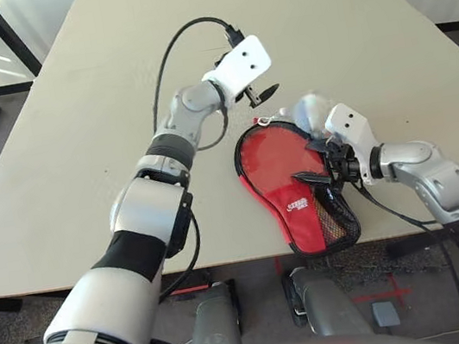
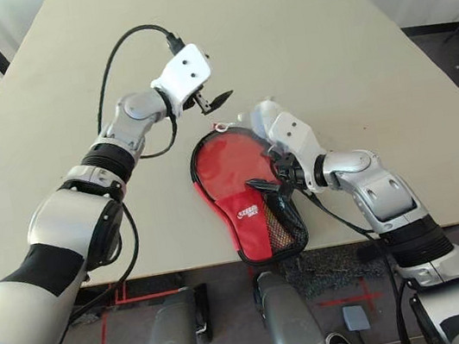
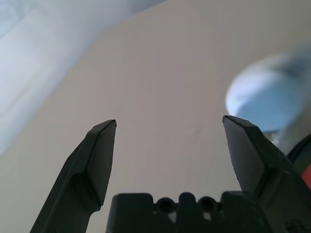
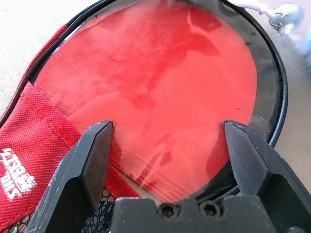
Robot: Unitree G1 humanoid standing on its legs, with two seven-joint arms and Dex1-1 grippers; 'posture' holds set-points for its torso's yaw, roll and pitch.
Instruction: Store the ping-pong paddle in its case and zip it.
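Lying flat on the table (image 1: 154, 79), the case (image 1: 294, 201) is red side up, round end away from the robot, narrow end nr the table's front edge. Its white logo (image 1: 297, 205) and black mesh pocket (image 1: 334, 215) face up, mesh toward the robot's R. The paddle (image 4: 160, 82) is inside: its round red face shows thru the clear window, w/ the handle end hidden under the red fabric. Black zipper edge (image 4: 283, 92) runs round the rim. R gripper (image 4: 168, 122) is released, fingers spread wide over the case, nothing btwn them but the view down onto window & fabric; can't tell if the tips touch. L gripper (image 3: 169, 121) is also released, jaws wide & empty, above the table just beyond the case's round end, toward the robot's L. By that same end, a pale zip pull (image 1: 265, 121) is at the rim, & nr it, close to the R gripper, a fluffy blue-white thing (image 1: 313, 113), blurred, exact shape unclear.
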